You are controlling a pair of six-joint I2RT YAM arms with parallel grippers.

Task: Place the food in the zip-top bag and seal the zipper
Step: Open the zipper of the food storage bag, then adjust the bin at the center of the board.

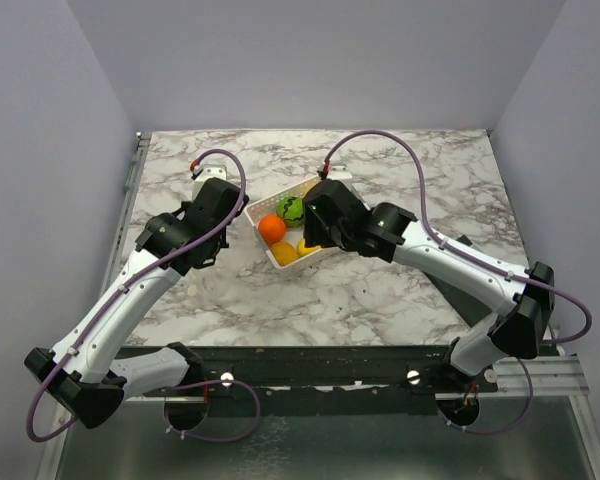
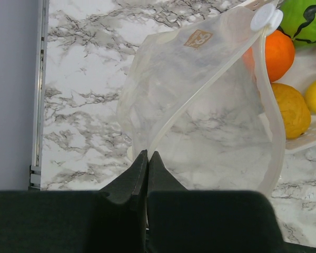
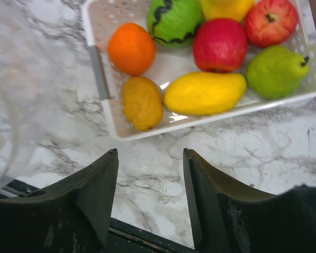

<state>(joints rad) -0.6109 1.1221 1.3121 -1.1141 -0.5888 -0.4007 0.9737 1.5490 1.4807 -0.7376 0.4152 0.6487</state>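
The zip-top bag (image 2: 200, 105) hangs open and see-through in the left wrist view. My left gripper (image 2: 148, 154) is shut on its edge strip, the zipper (image 2: 210, 79), which runs up to a white slider (image 2: 266, 18). The food lies in a white slotted basket (image 3: 147, 129): an orange (image 3: 130, 47), a green melon (image 3: 174, 21), two red apples (image 3: 219, 45), a yellow mango (image 3: 204, 93), a green pear (image 3: 276, 71) and a yellow-orange lemon (image 3: 142, 101). My right gripper (image 3: 150, 152) stands open and empty over the marble, just short of the basket's near rim.
In the top view the basket (image 1: 285, 265) sits mid-table between both wrists, with the orange (image 1: 271, 228) and green fruit (image 1: 290, 209) showing. The bag's blurred side (image 3: 21, 89) fills the left of the right wrist view. A metal rail (image 2: 36, 105) runs along the table's left edge.
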